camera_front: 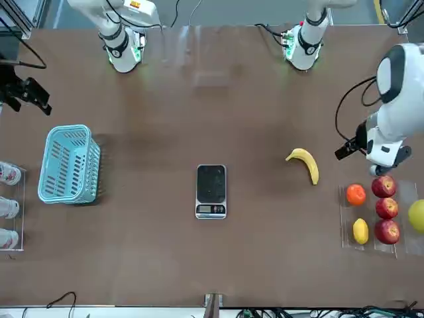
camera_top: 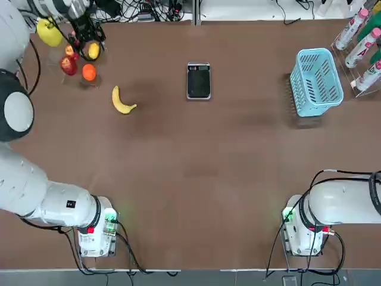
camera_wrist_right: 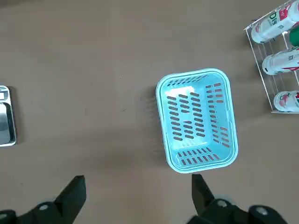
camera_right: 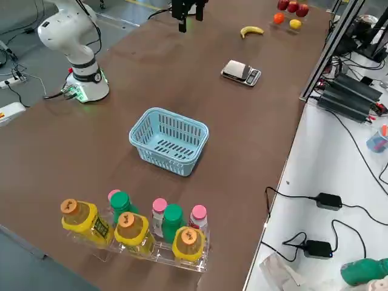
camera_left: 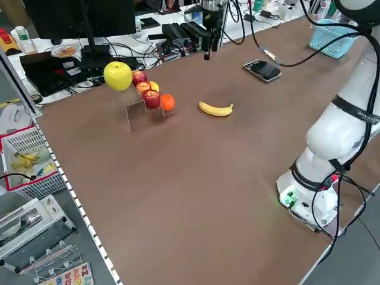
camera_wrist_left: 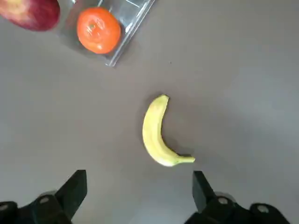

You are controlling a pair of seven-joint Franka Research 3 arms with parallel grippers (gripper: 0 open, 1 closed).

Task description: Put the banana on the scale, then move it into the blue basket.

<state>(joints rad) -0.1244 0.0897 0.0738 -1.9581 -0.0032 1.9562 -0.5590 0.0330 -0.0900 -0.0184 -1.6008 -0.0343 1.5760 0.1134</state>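
Open left gripper point(camera_wrist_left: 135, 186) above banana point(camera_wrist_left: 160, 135); no legible labels.

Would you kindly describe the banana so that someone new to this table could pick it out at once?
On the brown table, look toward the robot's left far corner, where a clear stand holds fruits. The banana lies flat on the bare tabletop just beside that stand, between it and the black scale. Unlike the round apples, orange and lemon, it is long, curved and off the stand.

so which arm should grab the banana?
Left. The left gripper hangs open above the banana on the robot's left; the right gripper is open over the blue basket.
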